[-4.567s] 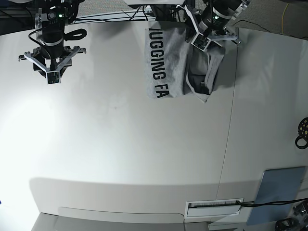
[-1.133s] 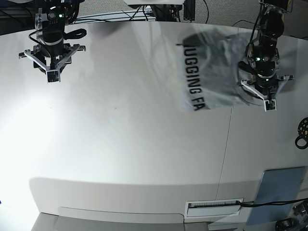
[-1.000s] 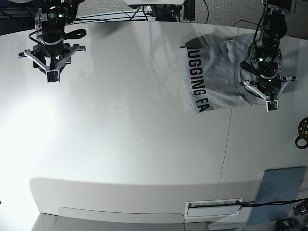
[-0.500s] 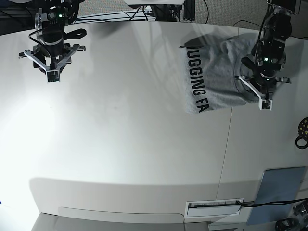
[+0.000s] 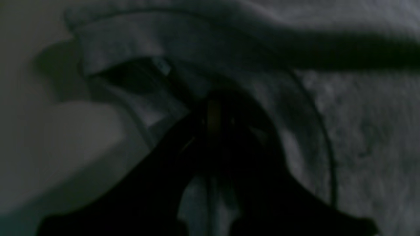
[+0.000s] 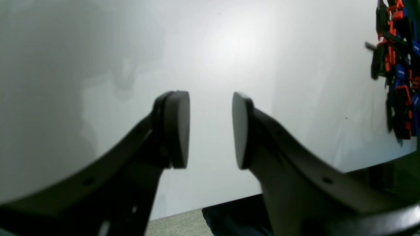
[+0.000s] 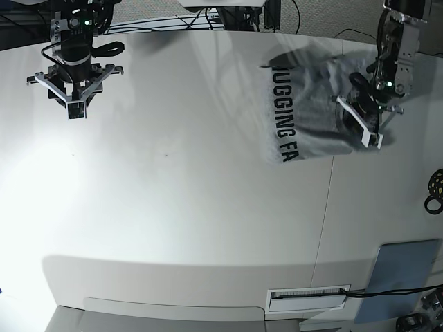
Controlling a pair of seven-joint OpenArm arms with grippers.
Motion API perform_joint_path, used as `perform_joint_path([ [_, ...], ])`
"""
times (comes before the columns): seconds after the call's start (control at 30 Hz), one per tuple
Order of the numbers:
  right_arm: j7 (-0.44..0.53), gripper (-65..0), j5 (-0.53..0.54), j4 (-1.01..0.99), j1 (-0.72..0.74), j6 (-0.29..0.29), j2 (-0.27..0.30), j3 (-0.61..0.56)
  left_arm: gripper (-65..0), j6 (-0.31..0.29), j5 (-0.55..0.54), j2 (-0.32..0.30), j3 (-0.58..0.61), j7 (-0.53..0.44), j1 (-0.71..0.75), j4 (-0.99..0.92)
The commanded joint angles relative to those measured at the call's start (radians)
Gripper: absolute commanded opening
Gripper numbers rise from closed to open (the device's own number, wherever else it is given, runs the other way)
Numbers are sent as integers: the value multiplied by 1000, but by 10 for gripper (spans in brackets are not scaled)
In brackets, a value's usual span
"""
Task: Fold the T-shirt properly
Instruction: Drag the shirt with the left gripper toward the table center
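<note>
T-shirt (image 7: 304, 107) bunched at table's (image 7: 173, 207) far right, lettering up. Left gripper (image 7: 370, 124) pinched shut on its cloth. Right gripper (image 6: 210, 129) parted, holding nothing, over bare table.

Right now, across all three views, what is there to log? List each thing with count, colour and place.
T-shirt: one, heather grey with black lettering, crumpled at the table's far right.
Table: one, white, fills the base view.
Pad: one, grey-blue, near right corner.
Perforated disc: one, black, right edge.
Label strip: one, white, near edge.
Cables: several, black, behind the table.
Left tool: one, shut on the T-shirt.
Right tool: one, black pads, open over bare table.
</note>
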Motion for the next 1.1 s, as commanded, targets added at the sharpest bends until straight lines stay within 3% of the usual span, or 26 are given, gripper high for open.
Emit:
perform_joint_path([
  [0.0,24,-432,-6,17,0,-6,5,5,-650,-42,-23,-9,-2,2,-26,-20],
  [0.13,31,-432,-3,17,0,44,5,5,-650,-264,-94,-8,34,-14,-118,-114],
  [0.23,38,-432,50,17,0,56,5,5,-650,-352,-127,-3,94,-16,-176,-145],
  [0.43,74,-432,132,17,0,71,5,5,-650,-342,-95,51,274,-16,-275,-145],
  [0.67,74,-432,132,17,0,71,5,5,-650,-216,-58,144,422,-16,-394,-145],
  [0.73,74,-432,132,17,0,71,5,5,-650,-211,-64,155,428,-10,-423,-145],
  [0.83,76,-432,132,17,0,71,5,5,-650,-204,-117,149,424,30,-454,-138],
  [1.07,153,-432,135,17,1,71,5,5,-650,-101,-127,56,417,70,-433,-26],
])
